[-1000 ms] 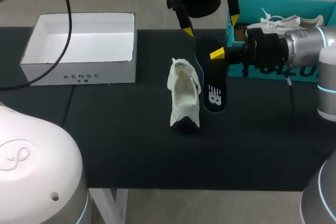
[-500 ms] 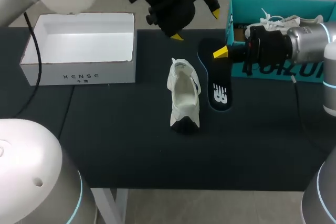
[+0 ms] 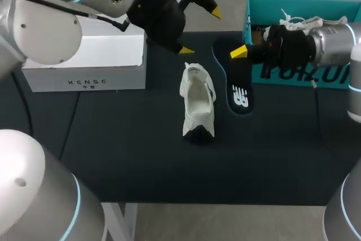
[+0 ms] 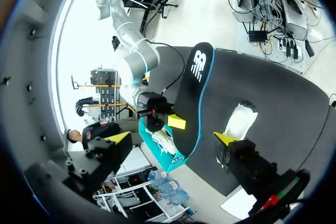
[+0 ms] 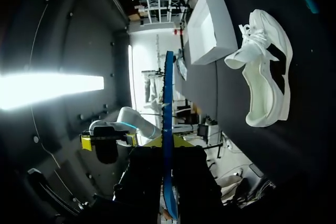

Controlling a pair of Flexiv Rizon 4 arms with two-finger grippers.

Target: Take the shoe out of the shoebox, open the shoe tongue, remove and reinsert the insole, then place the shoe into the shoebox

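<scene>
The right pincer (image 3: 239, 53) is clamped on one end of the dark insole (image 3: 237, 91), which stretches out over the black worktop (image 3: 141, 139) between the white shoe (image 3: 197, 105) and the teal shoebox (image 3: 293, 74). The shoe lies on the worktop with its opening facing up. The left pincer (image 3: 201, 31) hangs spread wide and empty behind the shoe, near the white box (image 3: 84, 77). A second shoe (image 3: 296, 23) sits in the shoebox.
</scene>
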